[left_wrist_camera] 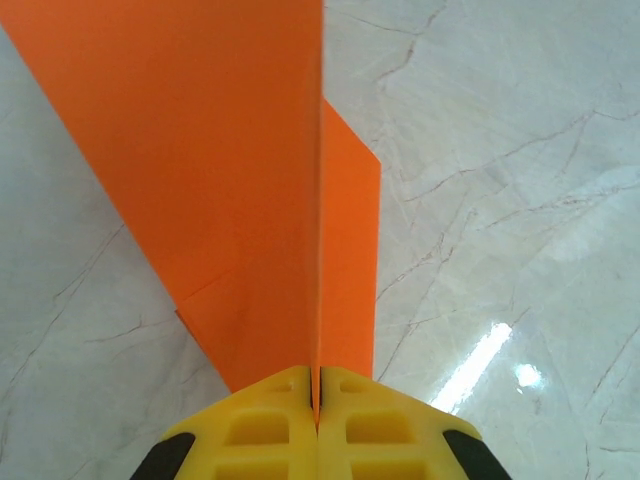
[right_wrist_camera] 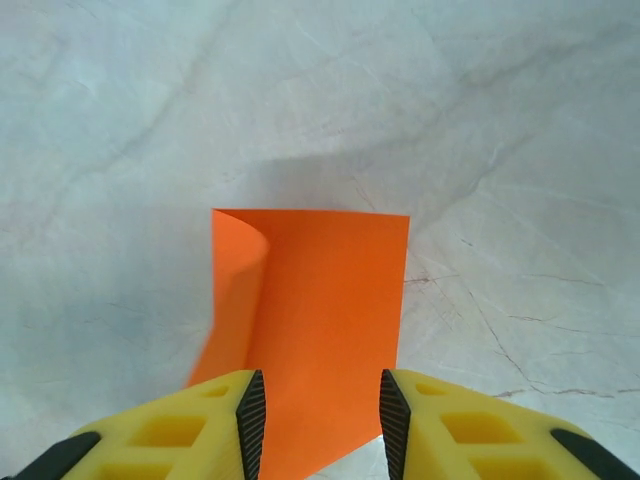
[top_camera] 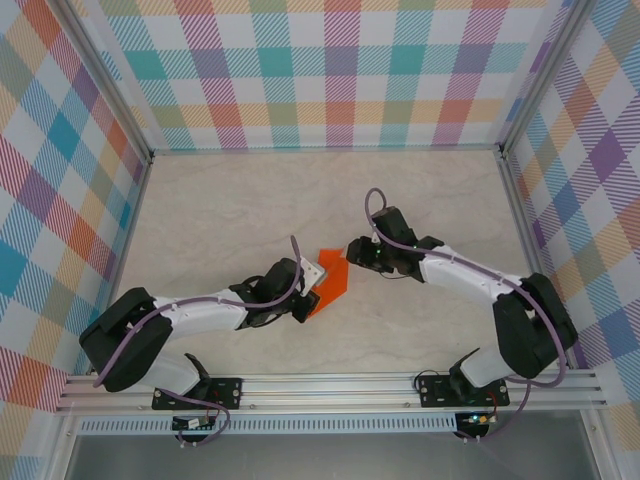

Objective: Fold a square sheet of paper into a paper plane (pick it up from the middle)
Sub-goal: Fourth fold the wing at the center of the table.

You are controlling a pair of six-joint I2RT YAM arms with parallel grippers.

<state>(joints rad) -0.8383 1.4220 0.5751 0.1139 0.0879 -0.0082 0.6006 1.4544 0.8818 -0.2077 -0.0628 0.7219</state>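
Square sheet of paper (top_camera: 331, 281), orange, folded, mid-worktop (top_camera: 250, 200); left hand (left_wrist_camera: 317, 388) clamped on it; right hand (right_wrist_camera: 322, 402) fingers parted astride its edge.

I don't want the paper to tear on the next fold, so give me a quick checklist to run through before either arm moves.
1. Left jaws clamped on the orange paper: ok, shut with the sheet pinched between them.
2. Right jaws open: ok, apart, with the paper showing between them and nothing pinched.
3. Crease started: ok, a fold line runs up the sheet from the left jaws.
4. Plane finished: not ok, only a partly folded sheet.
5. Paper lifted off the table: cannot tell.
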